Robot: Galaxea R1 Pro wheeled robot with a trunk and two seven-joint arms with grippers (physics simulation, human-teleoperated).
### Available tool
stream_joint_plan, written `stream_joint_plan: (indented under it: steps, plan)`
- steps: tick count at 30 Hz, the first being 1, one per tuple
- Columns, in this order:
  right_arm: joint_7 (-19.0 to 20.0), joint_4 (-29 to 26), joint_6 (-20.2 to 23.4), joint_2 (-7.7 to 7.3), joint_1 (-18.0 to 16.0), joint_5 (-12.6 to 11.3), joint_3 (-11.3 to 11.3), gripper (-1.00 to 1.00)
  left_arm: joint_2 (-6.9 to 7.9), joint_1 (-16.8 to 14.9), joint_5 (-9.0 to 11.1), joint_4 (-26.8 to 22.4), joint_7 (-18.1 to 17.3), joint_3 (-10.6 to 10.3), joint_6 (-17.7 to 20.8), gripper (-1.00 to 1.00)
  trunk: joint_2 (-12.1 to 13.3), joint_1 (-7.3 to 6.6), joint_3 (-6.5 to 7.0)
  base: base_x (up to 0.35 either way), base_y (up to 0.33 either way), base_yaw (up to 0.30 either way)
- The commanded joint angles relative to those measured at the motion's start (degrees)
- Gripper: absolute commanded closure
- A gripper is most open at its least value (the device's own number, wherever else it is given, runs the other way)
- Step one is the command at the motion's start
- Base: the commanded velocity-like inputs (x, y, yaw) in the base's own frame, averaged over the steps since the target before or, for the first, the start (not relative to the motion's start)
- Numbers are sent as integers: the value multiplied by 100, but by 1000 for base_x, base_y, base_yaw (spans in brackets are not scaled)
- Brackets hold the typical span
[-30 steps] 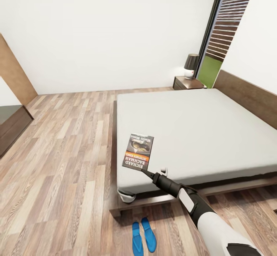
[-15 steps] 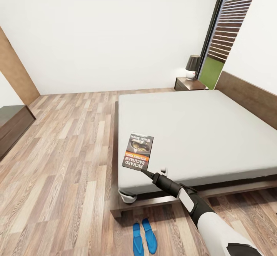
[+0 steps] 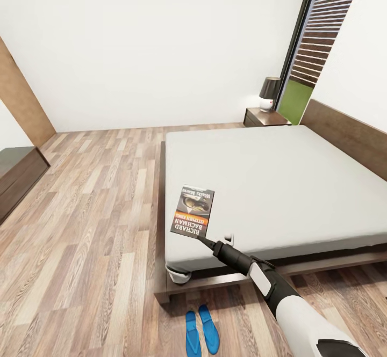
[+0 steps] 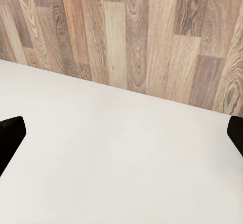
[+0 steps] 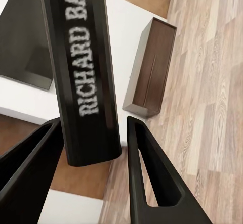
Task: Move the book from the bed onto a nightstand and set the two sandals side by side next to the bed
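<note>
Bedroom floor [image 3: 97,228] wide open: your right hand [image 3: 203,239] grips the book [image 3: 193,211] above the bed's [image 3: 279,185] near-left corner. Keep it level, carry to the far nightstand [image 3: 263,117]. Left hand [image 4: 121,133] released.

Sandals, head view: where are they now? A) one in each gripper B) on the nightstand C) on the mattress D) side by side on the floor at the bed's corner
D: the sandals lie together on the wood floor just off the bed frame's near corner.
</note>
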Motion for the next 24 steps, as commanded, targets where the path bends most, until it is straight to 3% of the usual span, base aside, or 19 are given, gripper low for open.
stream_joint_plan:
  steps: [1, 24]
  plan:
    - [14, 0, 70, 3, -4, 2, -25, 100, 0, 0, 12, -2, 28, -48, -16, -100, -10, 3, -9, 0, 0, 0]
    - [10, 21, 60, 7, -4, -2, -31, 100, 0, 0, 9, -9, 28, -48, -16, -100, -10, 3, -1, 0, 0, 5]
